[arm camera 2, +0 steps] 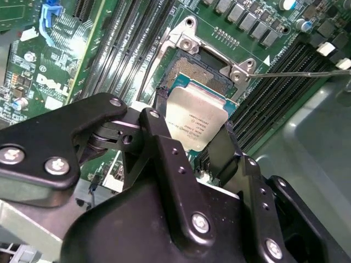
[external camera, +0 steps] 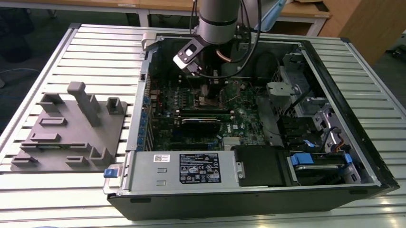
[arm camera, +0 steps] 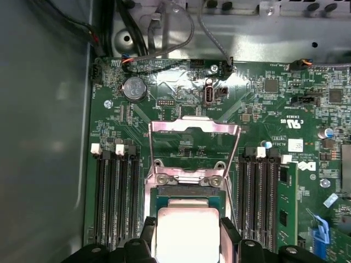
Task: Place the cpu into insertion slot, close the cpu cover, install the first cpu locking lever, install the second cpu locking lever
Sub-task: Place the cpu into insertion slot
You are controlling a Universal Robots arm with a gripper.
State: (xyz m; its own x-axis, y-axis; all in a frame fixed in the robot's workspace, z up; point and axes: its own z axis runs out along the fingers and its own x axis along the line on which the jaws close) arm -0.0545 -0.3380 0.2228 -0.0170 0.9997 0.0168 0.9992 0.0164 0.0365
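1 cpu (arm camera 2: pixel 200 112) is clamped in 1 claw (arm camera 2: pixel 192 129) over 1 insertion slot (arm camera 2: pixel 193 72).

Dim overall, harsh glare on cpu (arm camera: pixel 185 233)

Atop slatted table (external camera: pixel 76 52): computer case (external camera: pixel 254 202); grey fixture (external camera: pixel 70 142)

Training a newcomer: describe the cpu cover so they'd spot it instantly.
In the open computer case, look at the green motherboard. Between its black memory slots is the cpu cover, flipped open: the only silver frame with a large square cut-out.
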